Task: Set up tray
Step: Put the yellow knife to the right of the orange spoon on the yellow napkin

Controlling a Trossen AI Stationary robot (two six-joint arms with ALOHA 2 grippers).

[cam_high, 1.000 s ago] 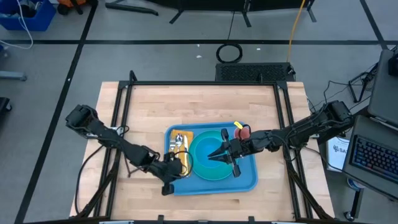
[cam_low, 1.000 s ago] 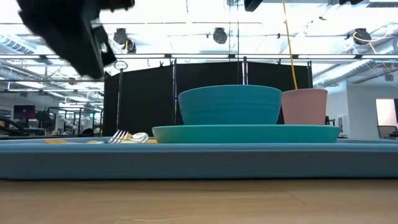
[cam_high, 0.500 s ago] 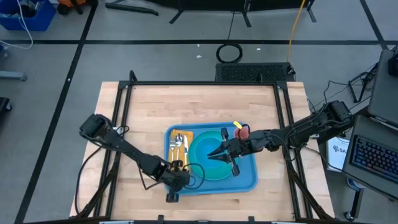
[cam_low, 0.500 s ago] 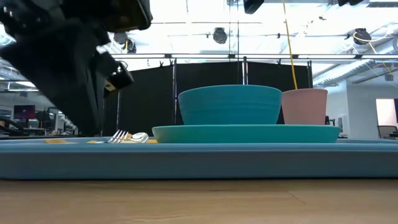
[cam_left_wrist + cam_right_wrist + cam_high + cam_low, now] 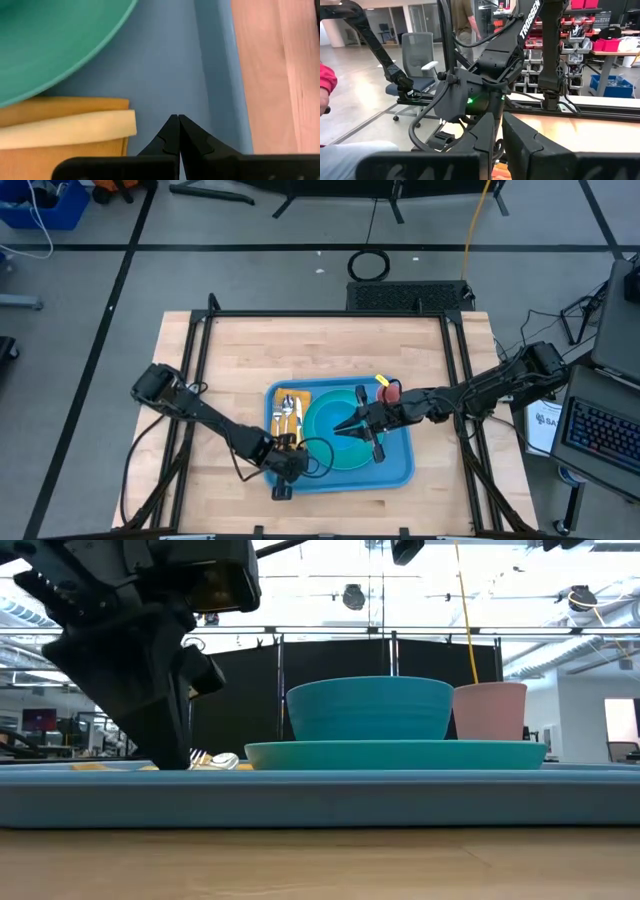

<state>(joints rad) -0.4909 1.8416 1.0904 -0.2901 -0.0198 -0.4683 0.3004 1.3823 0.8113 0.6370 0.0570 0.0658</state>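
Note:
The blue tray (image 5: 398, 470) lies at the middle of the table. It holds a teal plate (image 5: 395, 754) with a teal bowl (image 5: 370, 708) on it, a pink cup (image 5: 490, 710), and a yellow napkin (image 5: 65, 130) with a fork and spoon (image 5: 288, 412) on top. My left gripper (image 5: 178, 119) is shut. It points steeply down over the tray's floor (image 5: 165, 75), at the tray's near left corner, just beside the napkin's corner. My right gripper (image 5: 342, 430) is shut on nothing and held level above the plate. My left gripper's shut tips stand over the bare tray floor (image 5: 170, 95), between the napkin's corner and the tray's rim (image 5: 220, 75), slanting down from the table's left. I cannot tell whether they touch the floor.
Bare wooden tabletop (image 5: 250, 350) lies around the tray inside the black frame rails (image 5: 200, 380). A person (image 5: 330, 85) and an office chair (image 5: 417, 60) show in the room beyond the table.
My left gripper has come down and toward the table's near edge. It has gone from above the napkin to the tray's near left corner, and has stayed shut. The tableware has kept its place.

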